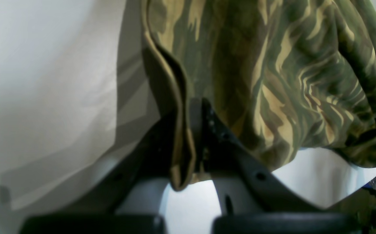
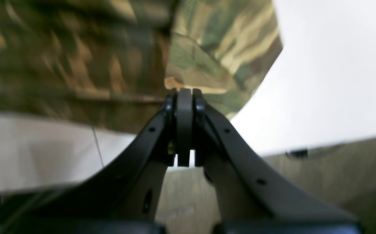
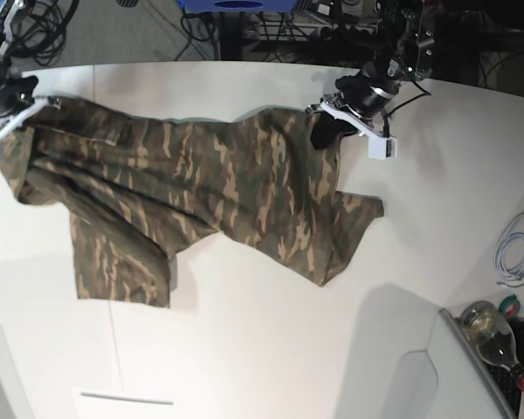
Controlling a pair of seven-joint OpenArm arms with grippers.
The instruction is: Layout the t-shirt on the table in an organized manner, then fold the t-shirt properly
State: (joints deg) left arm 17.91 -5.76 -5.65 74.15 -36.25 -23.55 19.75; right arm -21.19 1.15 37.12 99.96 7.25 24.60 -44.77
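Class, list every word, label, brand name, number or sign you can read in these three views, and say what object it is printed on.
None can be read in any view.
The t-shirt shows only camouflage print; no label is visible.
The table is plain white.
The bottle at the lower corner of the base view is too small to show any label text.
The left gripper and right gripper, each shut on cloth, bear no markings.

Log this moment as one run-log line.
stage: spreading | left gripper: shut on t-shirt | right gripper: shut on t-shirt | shirt: stretched between grippers, not folded
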